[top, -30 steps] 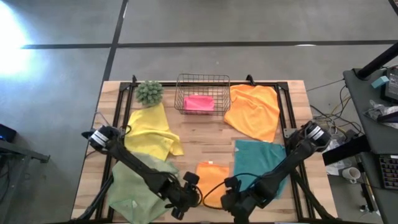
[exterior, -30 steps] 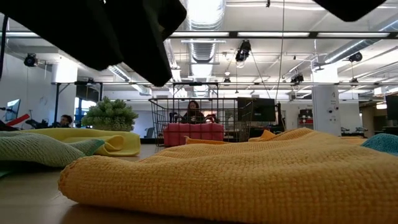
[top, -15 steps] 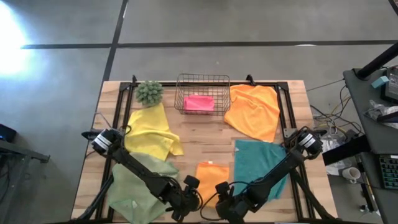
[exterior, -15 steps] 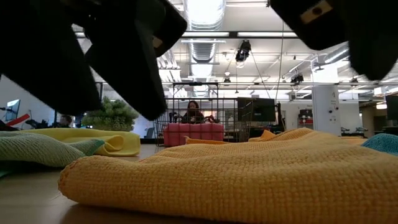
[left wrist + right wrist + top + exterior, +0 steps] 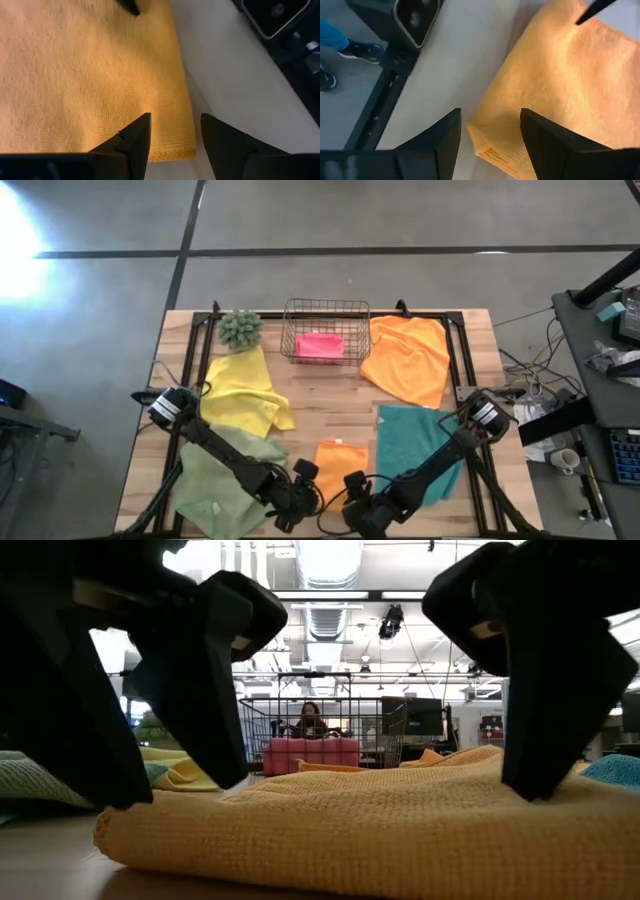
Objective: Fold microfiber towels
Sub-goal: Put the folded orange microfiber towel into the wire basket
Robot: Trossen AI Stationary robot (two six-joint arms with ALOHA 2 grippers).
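Note:
A folded orange towel [image 5: 340,460] lies flat on the table near its near edge and fills the low view [image 5: 380,830]. My left gripper [image 5: 172,135] is open, with its fingers on either side of the towel's near left corner [image 5: 187,150]. My right gripper [image 5: 490,132] is open, with its fingers on either side of the near right corner [image 5: 477,135]. In the high view the two grippers [image 5: 310,498] [image 5: 352,502] stand side by side at the towel's near edge. I cannot tell whether either gripper touches the orange towel. The low view shows the fingers [image 5: 90,740] [image 5: 545,700] down at the towel's height, in front of it.
A sage green towel [image 5: 215,480] lies at the near left, a yellow one [image 5: 243,392] behind it, a teal one [image 5: 415,445] at the right and a second orange one [image 5: 408,358] at the far right. A pink towel [image 5: 320,345] lies in the wire basket [image 5: 325,305], beside the spiky plant [image 5: 240,328].
Both grippers have come down to the near edge of the folded orange towel. My right gripper has also gone toward the table's left, closer to the left gripper. The towel has kept still.

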